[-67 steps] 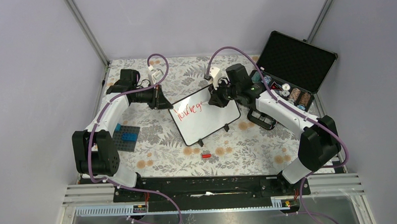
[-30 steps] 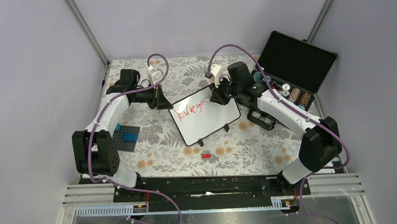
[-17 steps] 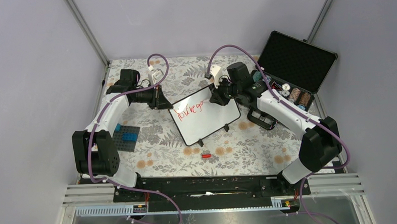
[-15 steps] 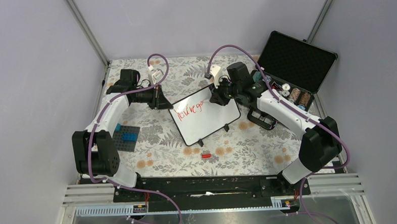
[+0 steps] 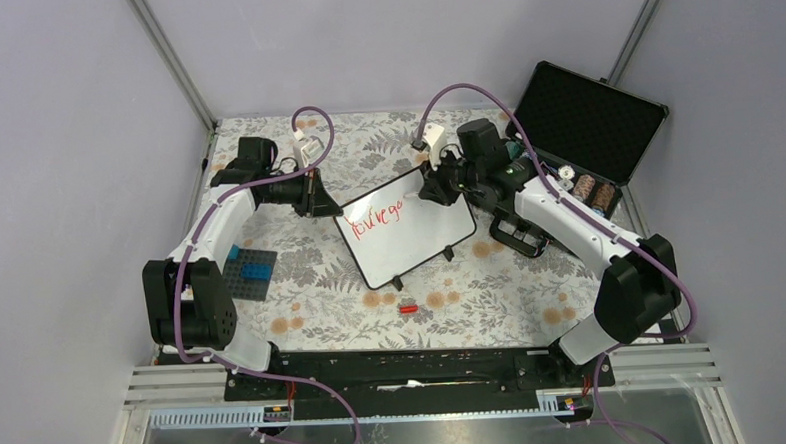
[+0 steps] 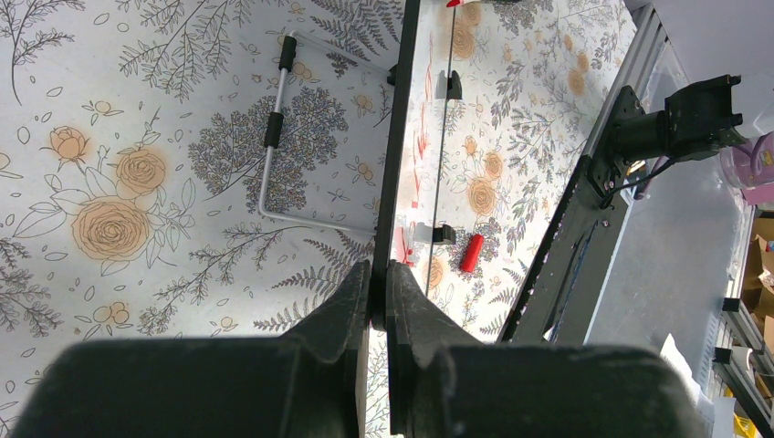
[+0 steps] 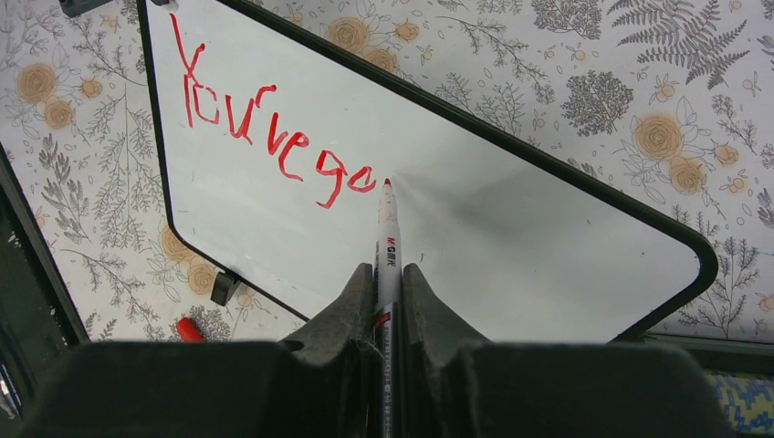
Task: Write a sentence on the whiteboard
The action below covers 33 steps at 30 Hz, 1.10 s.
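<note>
Right gripper [image 7: 387, 271] is pinching the red marker [image 7: 387, 233], its tip just beyond the unfinished sentence [image 7: 274, 137] on the whiteboard [image 7: 520, 237] at mid-table; left gripper [image 6: 379, 272] is clamping the board's rim. Next letter is calling for light pressure, same slant.

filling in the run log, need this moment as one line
left claw: shut on whiteboard edge | right claw: shut on marker, tip at end of text | sentence: reads "You've go"
</note>
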### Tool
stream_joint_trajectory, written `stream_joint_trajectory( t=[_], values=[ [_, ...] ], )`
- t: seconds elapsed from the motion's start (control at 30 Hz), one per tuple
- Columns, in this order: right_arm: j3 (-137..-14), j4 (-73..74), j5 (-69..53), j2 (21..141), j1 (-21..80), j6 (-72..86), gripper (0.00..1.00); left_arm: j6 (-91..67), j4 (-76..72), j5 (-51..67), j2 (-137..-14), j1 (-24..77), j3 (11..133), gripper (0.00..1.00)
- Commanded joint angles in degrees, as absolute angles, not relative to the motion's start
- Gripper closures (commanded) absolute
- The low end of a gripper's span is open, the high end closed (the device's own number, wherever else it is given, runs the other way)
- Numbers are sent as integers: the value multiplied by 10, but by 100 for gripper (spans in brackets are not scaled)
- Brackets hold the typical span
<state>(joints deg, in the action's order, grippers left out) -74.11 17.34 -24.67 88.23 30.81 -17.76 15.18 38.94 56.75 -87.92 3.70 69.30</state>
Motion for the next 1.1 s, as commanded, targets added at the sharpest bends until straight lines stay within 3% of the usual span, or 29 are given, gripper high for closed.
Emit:
stream_joint_trajectory(
  t=[0.0, 1.07],
  values=[
    [-768, 159, -258, 864, 303, -171, 100, 165, 372, 549, -865, 40, 693, 100],
    [-746, 151, -243, 889, 304, -178, 100, 167, 372, 549, -869, 40, 692, 100]
  ],
)
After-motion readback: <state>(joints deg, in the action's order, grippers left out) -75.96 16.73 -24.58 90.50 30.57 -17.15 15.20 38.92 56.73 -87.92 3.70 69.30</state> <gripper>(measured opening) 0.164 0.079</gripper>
